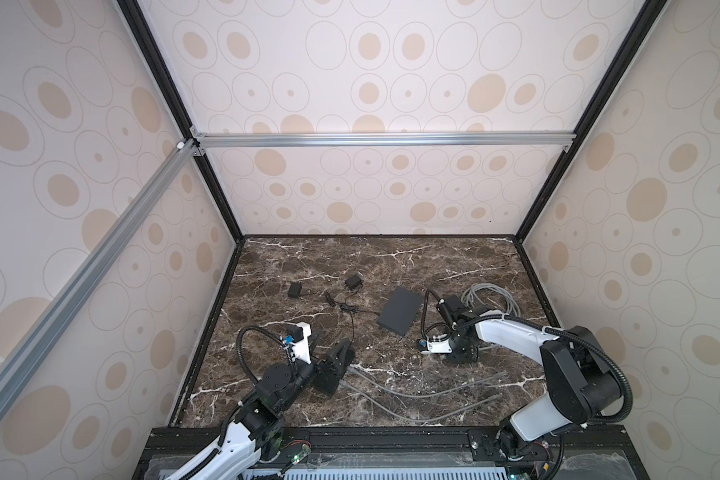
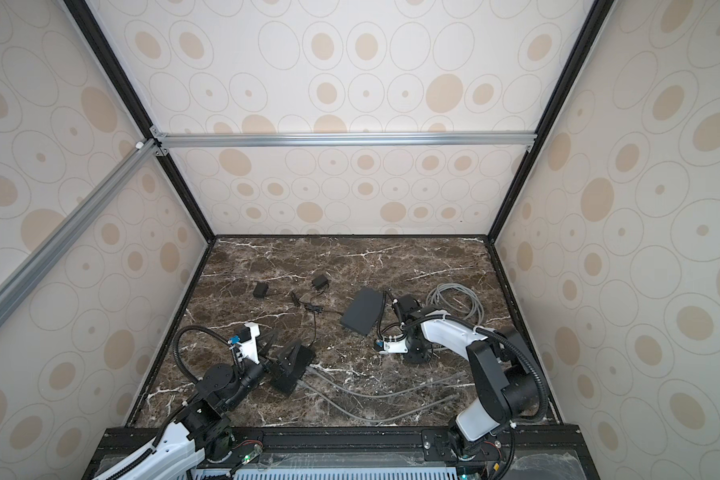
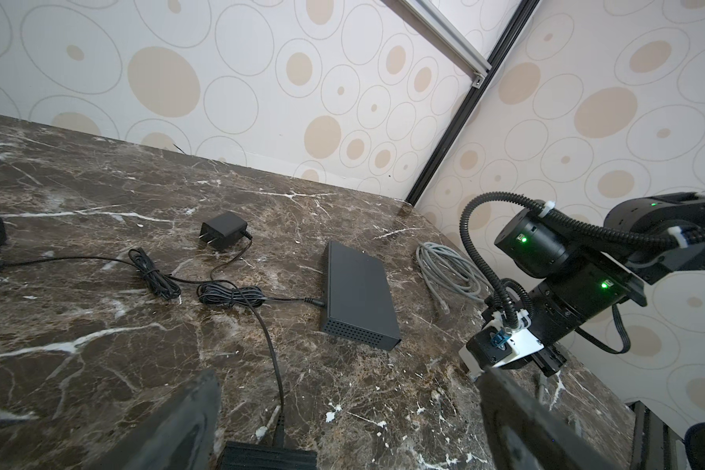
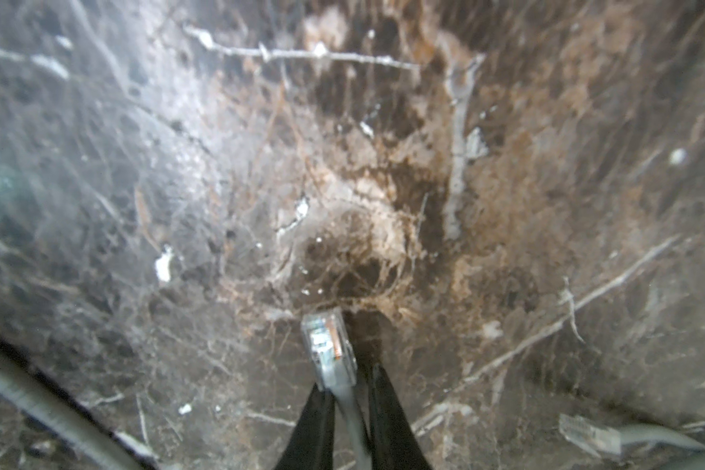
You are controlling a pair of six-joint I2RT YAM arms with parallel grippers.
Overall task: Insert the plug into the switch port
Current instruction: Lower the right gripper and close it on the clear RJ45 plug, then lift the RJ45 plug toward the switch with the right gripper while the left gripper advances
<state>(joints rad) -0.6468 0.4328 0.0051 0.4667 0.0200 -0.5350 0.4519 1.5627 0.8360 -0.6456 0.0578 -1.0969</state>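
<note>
Plug (image 4: 328,346) and port had not met, so the task read as early: the pickup looked about done, while carry, alignment and insertion were all left. Nearest the robot's base, two loose grey cables (image 1: 422,396) trailed over the marble table (image 1: 391,257) toward the left gripper (image 3: 347,374), which hung empty with its jaws spread wide above a low black box (image 3: 269,455); a black cord (image 3: 275,386) ran into that box. A little farther out, the right gripper (image 4: 349,390) pointed down with its jaws drawn narrow on the grey cable (image 4: 353,423) just behind the clear plug, whose tip sat at or just above the marble; the blurred wrist view did not tell which. A second plug (image 4: 587,435) lay near it on the table. Beyond lay the switch (image 1: 400,311), flat and apart from the plug, with a power lead (image 3: 285,300) already in one side; its network ports showed in no view, so the side to approach would have to be found. Bare marble between plug and switch looked like an open path. Farther back, a grey cable coil (image 1: 487,299) lay toward the right edge, a black power adapter (image 1: 296,289) and a second adapter (image 1: 353,282) sat left of the switch, and a bare strip before the back wall (image 1: 371,195) left spare room.
</note>
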